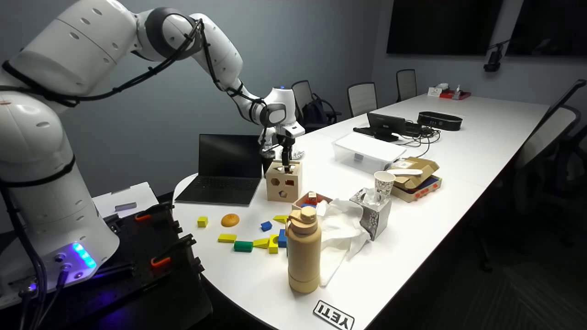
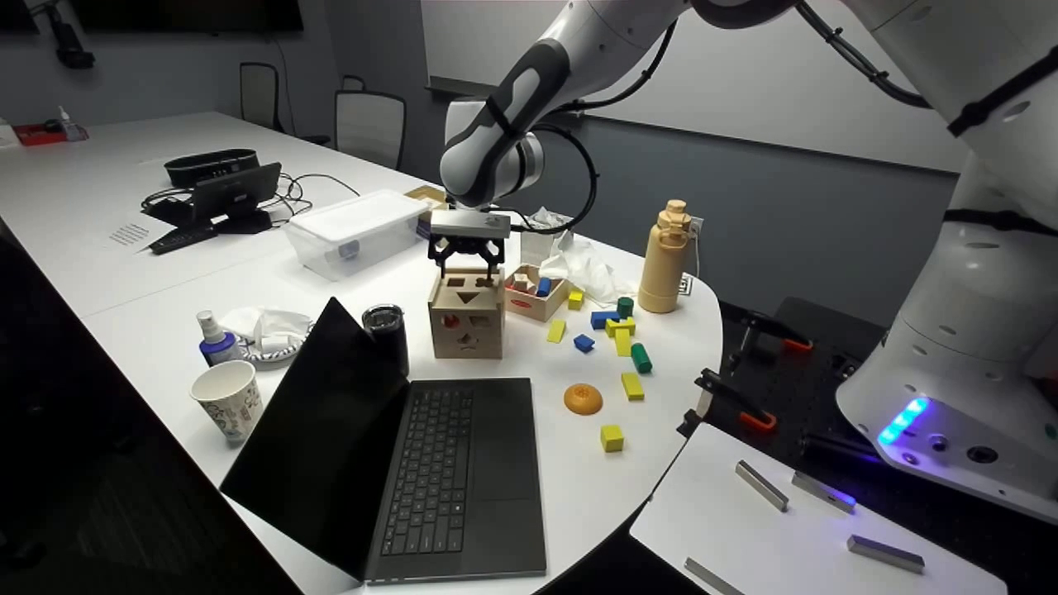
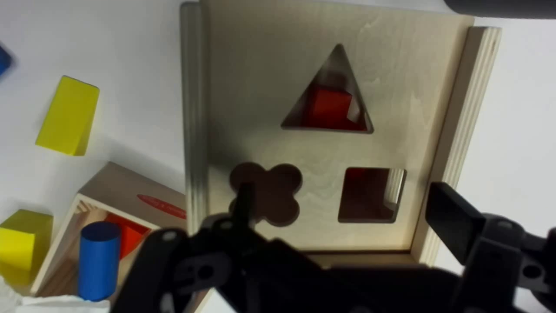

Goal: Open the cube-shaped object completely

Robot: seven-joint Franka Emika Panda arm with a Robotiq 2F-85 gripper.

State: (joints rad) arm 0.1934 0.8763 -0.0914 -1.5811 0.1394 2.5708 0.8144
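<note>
The light-wood cube-shaped object (image 1: 283, 187) stands upright on the white table and shows in both exterior views (image 2: 465, 330). In the wrist view its top panel (image 3: 321, 150) lies between two raised side rails, with a triangle, a clover and a square hole. A red block (image 3: 329, 108) shows inside through the triangle. My gripper (image 3: 341, 195) is open over the top, its fingers spread with nothing between them. It points down in both exterior views (image 1: 287, 166) (image 2: 466, 273). One finger overlaps the clover hole; I cannot tell how deep. The other overlaps the opposite rail.
A small wooden tray (image 2: 529, 307) with blocks stands beside the cube. A dark tumbler (image 2: 387, 335) and an open laptop (image 2: 496, 487) are close on another side. Loose blocks, a tan bottle (image 1: 304, 256), a tissue box (image 1: 376, 217) and a lidded plastic container (image 1: 367, 146) stand around.
</note>
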